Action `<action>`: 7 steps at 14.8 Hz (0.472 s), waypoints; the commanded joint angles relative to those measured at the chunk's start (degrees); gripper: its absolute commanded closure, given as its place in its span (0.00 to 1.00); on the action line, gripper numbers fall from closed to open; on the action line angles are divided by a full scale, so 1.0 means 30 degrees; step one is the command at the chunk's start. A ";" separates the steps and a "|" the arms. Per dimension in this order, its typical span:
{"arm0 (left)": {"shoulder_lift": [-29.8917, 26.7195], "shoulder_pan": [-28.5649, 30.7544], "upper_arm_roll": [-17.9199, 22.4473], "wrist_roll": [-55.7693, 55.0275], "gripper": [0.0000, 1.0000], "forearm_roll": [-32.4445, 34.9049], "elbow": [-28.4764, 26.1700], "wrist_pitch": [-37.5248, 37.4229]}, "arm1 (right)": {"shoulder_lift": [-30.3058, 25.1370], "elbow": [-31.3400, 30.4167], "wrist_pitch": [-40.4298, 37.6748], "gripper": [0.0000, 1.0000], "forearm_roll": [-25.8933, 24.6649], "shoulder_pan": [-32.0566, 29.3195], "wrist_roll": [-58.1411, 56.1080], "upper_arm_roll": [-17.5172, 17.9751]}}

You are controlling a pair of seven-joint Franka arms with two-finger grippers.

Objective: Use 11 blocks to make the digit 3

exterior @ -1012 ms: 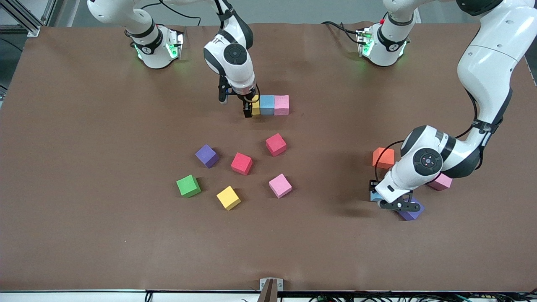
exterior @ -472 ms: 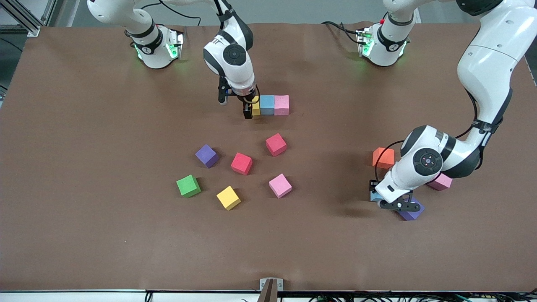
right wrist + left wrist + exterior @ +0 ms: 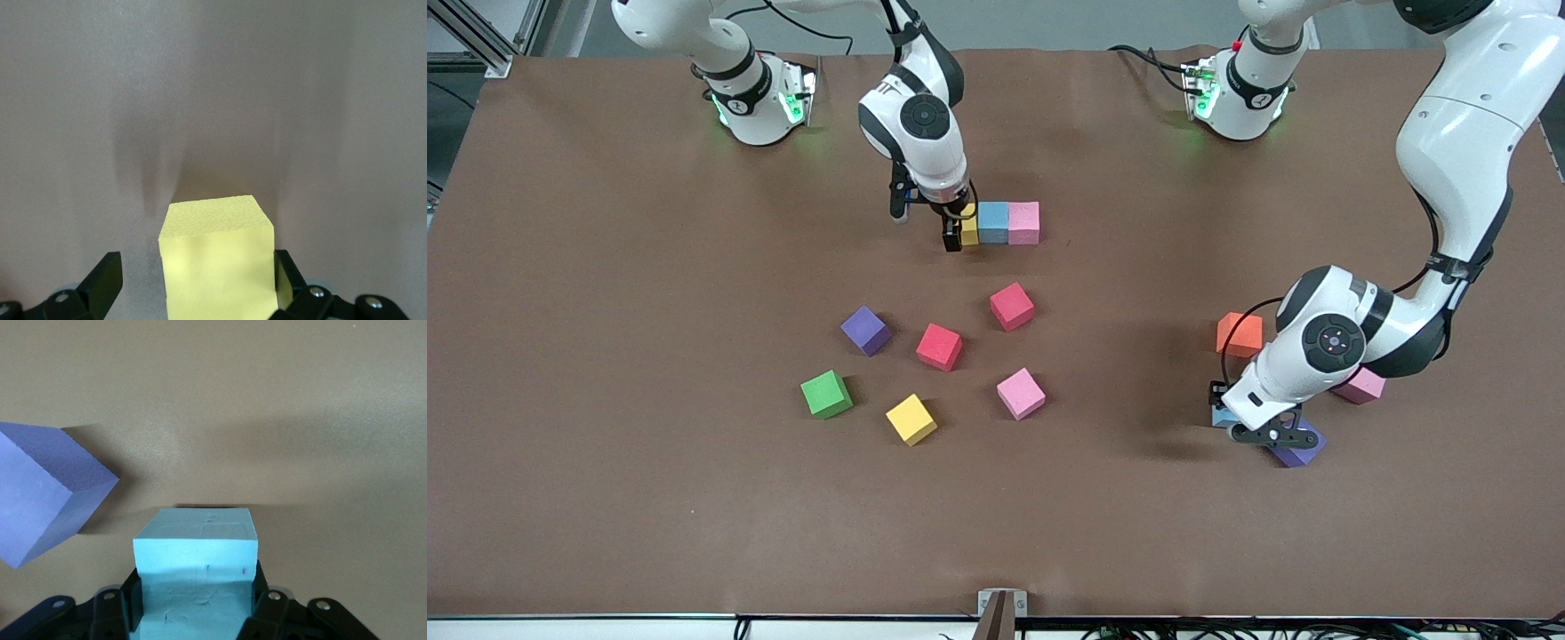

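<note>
Nothing has shifted since the earlier frames — both arms and every cube sit as they did.

Right gripper (image 3: 955,233) is low at the upper centre of the front view, fingers spread wide on either side of a yellow cube (image 3: 968,228), one finger clear of its face. That cube ends a short row — yellow, light blue cube (image 3: 992,222), pink cube (image 3: 1024,222) — all touching, the only built part of the digit 3 so far.

Left gripper (image 3: 1249,425) is down at the lower right of the frame, pinching a light blue block (image 3: 196,543); the foam fills the gap between its fingers. Just beside it lies a purple cube (image 3: 1301,447), turned at an angle. A pink block (image 3: 1360,386) and the orange cube (image 3: 1239,333) sit near, partly under the left arm.

Loose cubes in the middle of the frame, all apart, matte foam, equal in size: purple (image 3: 865,330), red (image 3: 939,346), a second red (image 3: 1012,306), pink (image 3: 1021,393), yellow (image 3: 911,419), green (image 3: 825,394). Most stand turned at odd angles on the brown table (image 3: 605,498).
</note>
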 commanded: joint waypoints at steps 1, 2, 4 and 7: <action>-0.0277 -0.0140 0.0058 -0.0222 0.53 0.0312 0.0043 -0.0347 | 0.0140 0.0177 -0.0317 0.00 0.0211 0.0110 0.0332 0.0109; -0.0277 -0.0169 0.0058 -0.0222 0.53 0.0312 0.0043 -0.0347 | 0.0111 0.0177 -0.0522 0.00 0.0211 0.0227 0.0332 0.0110; -0.0277 -0.0169 0.0058 -0.0222 0.53 0.0312 0.0043 -0.0347 | -0.0034 0.0177 -0.0874 0.00 0.0211 0.0403 0.0361 0.0139; -0.0277 -0.0169 0.0058 -0.0222 0.53 0.0312 0.0043 -0.0347 | -0.0647 0.0206 -0.1957 0.00 0.0211 0.0492 0.0332 0.0139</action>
